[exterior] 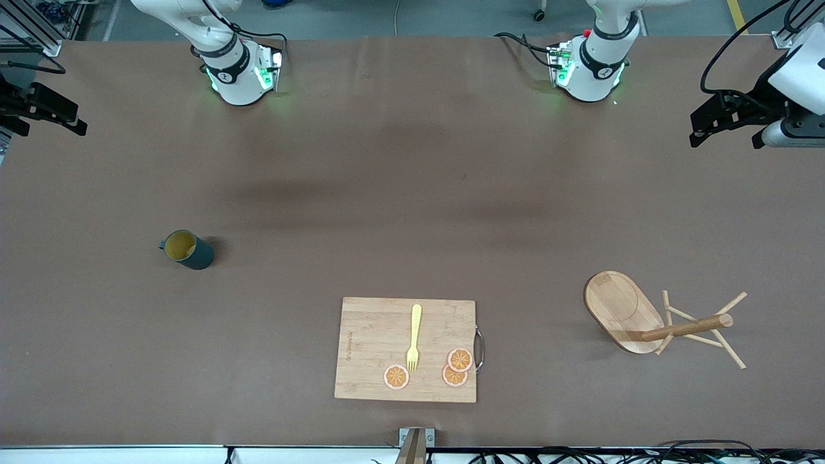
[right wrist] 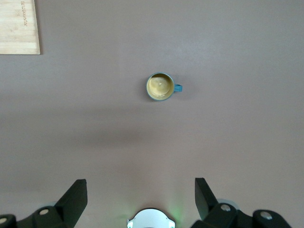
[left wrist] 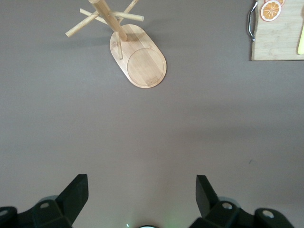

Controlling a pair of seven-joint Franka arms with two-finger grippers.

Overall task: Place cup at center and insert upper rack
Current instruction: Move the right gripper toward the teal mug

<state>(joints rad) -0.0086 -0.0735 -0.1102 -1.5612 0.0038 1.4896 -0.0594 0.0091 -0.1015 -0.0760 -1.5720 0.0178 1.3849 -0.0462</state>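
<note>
The dark teal cup stands upright on the table toward the right arm's end, its yellowish inside showing and its handle pointing toward that end. The upper rack, a light wooden mug tree, rests on its oval base toward the left arm's end, with its post and thin pegs above it. My right gripper hangs open and empty high over the table at the right arm's end. My left gripper hangs open and empty high over the left arm's end.
A rectangular wooden cutting board lies near the front edge, midway along the table. On it are a yellow fork and three orange slices. A metal handle sticks out of the board's side toward the rack.
</note>
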